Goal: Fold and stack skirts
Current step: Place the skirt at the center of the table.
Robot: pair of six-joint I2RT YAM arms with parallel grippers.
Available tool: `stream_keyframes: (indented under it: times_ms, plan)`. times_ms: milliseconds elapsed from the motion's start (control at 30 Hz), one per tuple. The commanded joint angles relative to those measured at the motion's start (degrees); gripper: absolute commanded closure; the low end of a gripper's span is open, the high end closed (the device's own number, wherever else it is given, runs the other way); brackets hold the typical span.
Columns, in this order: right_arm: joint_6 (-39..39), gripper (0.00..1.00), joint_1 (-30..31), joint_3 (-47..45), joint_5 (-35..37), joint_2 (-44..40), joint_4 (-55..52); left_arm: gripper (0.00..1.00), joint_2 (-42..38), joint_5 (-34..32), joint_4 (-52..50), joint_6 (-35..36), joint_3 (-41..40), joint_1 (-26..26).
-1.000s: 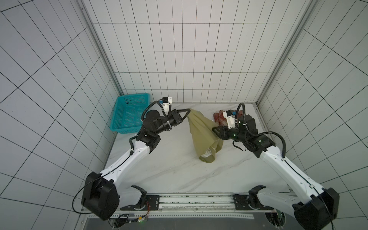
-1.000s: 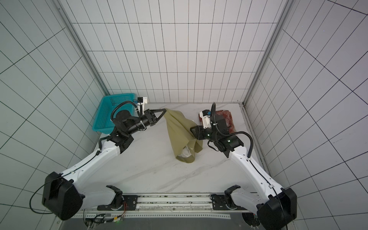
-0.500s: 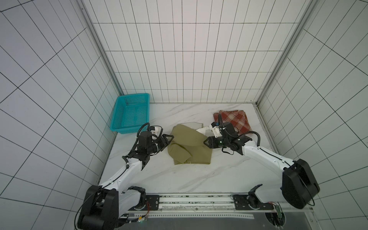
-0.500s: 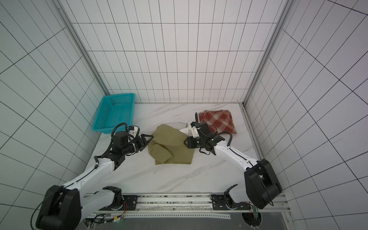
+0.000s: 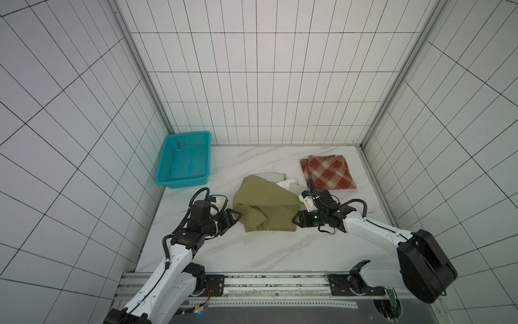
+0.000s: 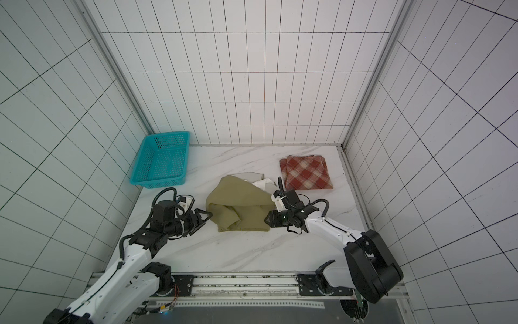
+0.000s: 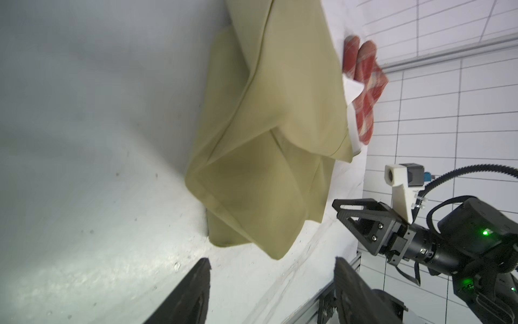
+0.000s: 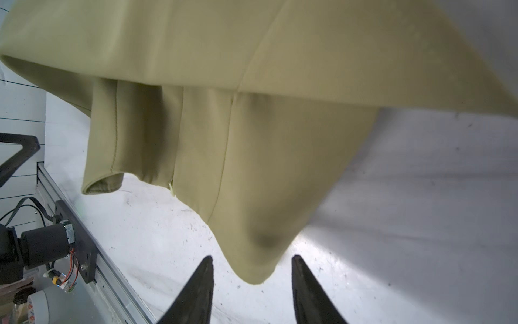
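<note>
Olive skirt (image 5: pixel 266 206) now down, jaws apart

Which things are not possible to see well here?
White cloth: both top views, mostly under the khaki skirt; its nature is unclear.
Plaid skirt: left wrist view, blurred, partly behind the khaki skirt.
Khaki skirt: right wrist view, cut off by picture edges.

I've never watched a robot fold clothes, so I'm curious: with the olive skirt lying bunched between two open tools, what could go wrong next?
The olive skirt lies in uneven layers, so the left tool or right tool might pinch only one layer and skew the fold. A white lining pokes out at its far edge and may stay exposed. Carrying it over could rumple the folded plaid skirt.
</note>
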Motion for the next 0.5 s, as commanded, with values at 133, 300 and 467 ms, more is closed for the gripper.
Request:
stream_keyframes:
  times_ms: [133,300,467]
  plan:
    - [1.5,0.53,0.5,-5.2,-2.0,-0.1,3.7,0.32,6.0,-0.6,4.5,-4.1,-0.9,-8.9]
    - [2.1,0.53,0.5,-5.9,-1.8,0.2,5.6,0.33,12.3,-2.5,12.6,-7.1,-0.5,-13.0]
    - [1.9,0.53,0.4,-7.2,-2.8,1.3,8.7,0.45,16.6,-3.8,15.6,-5.9,1.1,-13.1]
